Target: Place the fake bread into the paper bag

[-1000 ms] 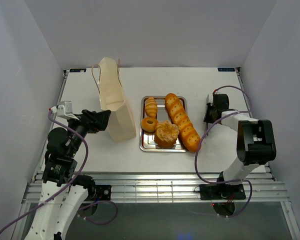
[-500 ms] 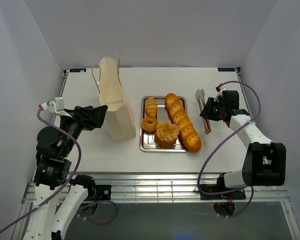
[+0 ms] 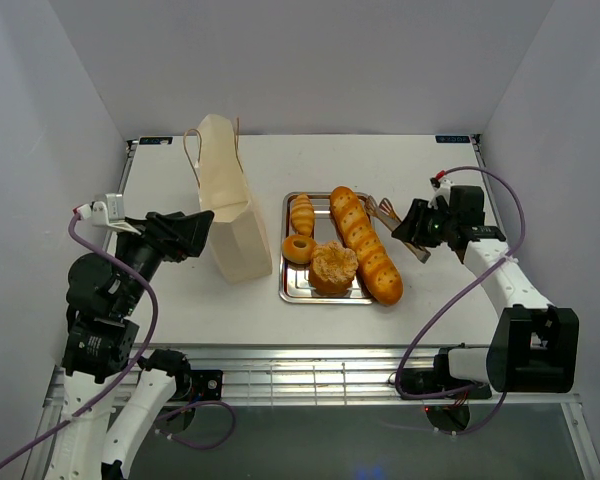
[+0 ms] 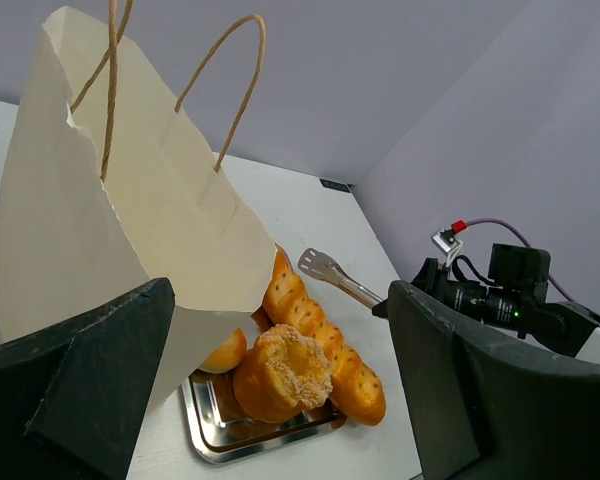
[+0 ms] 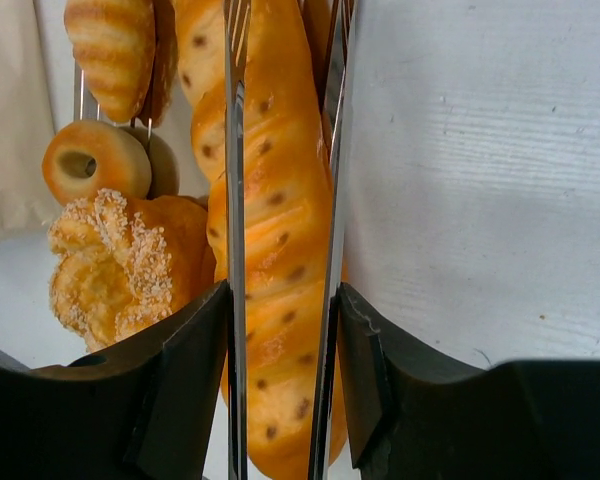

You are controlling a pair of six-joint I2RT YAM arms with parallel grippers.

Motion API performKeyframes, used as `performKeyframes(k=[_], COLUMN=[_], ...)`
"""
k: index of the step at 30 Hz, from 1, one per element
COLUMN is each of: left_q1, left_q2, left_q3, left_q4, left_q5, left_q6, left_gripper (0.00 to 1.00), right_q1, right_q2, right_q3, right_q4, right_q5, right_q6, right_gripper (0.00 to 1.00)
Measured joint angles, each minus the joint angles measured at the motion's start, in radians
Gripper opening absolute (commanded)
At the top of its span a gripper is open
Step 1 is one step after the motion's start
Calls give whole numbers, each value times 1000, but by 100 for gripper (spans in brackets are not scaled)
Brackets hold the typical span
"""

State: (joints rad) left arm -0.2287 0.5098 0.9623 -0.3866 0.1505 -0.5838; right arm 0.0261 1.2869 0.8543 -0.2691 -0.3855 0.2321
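The paper bag (image 3: 230, 215) stands cream and upright, left of the silver tray (image 3: 290, 293). On the tray lie the baguette (image 3: 363, 243), the round bun (image 3: 332, 268), the doughnut (image 3: 299, 248) and the ridged roll (image 3: 302, 213). My left gripper (image 3: 200, 230) is open and empty beside the bag's left side; its view shows the bag (image 4: 130, 200), the bun (image 4: 283, 372) and the baguette (image 4: 325, 345). My right gripper (image 3: 417, 225) holds the metal tongs (image 3: 388, 212). The tongs' arms (image 5: 235, 200) are spread and are still to the right of the baguette (image 5: 280, 220).
The baguette's near end overhangs the tray's right rim. The grey enclosure walls close in the white table at back and both sides. In the right wrist view the doughnut (image 5: 95, 160), roll (image 5: 115, 40) and bun (image 5: 120, 265) lie left of the tongs.
My right arm has unfolded, lifted the tongs and swung them left, so they now point towards the baguette. My left gripper has drawn back a little from the bag.
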Motion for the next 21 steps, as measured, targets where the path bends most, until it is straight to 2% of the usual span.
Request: performKeyframes(k=[10, 21], left_q1=[0, 0], left_q2=[43, 51], left_q3=[101, 149], left_q4=[-69, -107], left_q5=[-35, -64], left_q6=[47, 64], left_gripper=[98, 98], right_q1=[-1, -1], right_q2=[-71, -13], right_q3=[-32, 36], right_q4=[-94, -161], right_q5=[-56, -124], right_q6=[-51, -95], right_gripper=[56, 57])
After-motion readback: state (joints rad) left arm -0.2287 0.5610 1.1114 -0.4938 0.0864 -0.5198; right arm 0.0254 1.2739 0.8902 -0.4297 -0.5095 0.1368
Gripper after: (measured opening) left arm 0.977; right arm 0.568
